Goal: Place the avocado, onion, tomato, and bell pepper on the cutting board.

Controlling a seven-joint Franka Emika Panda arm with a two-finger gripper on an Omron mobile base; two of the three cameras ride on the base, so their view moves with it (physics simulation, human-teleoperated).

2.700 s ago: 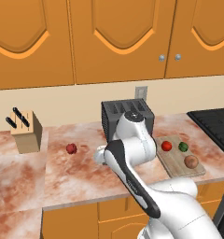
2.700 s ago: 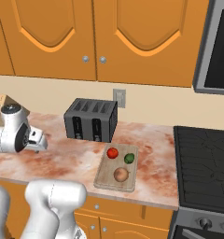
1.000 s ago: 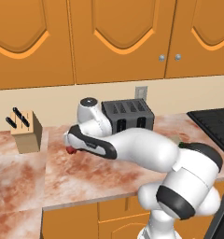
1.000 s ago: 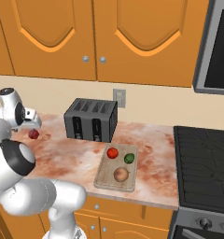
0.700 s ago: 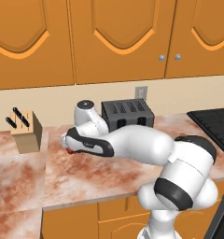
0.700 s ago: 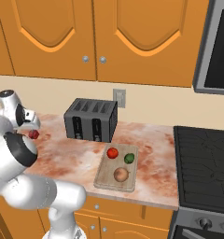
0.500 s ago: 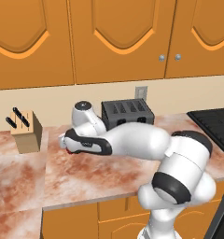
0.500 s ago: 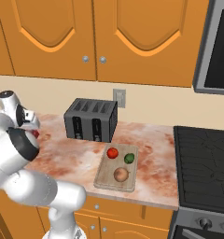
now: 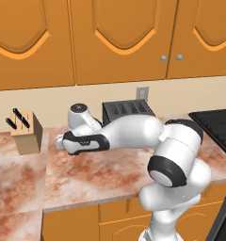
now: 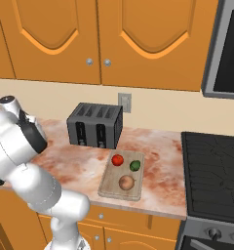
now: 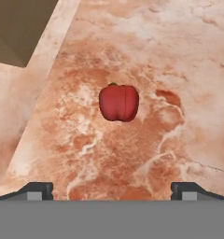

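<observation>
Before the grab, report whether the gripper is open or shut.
Open. In the hand view the gripper shows its fingertips far apart, with the bell pepper on the countertop ahead, untouched.

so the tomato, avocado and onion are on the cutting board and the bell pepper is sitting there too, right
Not quite. The bell pepper lies on the bare countertop, as the hand view shows. The tomato, avocado and onion are on the cutting board.

a rendered home kitchen, orange wooden wall cabinets [image 10: 114,39] with arched panels and small knobs, marbled reddish tabletop [image 9: 100,174], black toaster [image 10: 95,125] by a wall outlet [image 10: 124,102], knife block [image 9: 24,132], dark stovetop [image 10: 214,166], cutting board [image 10: 122,175] with produce
</observation>
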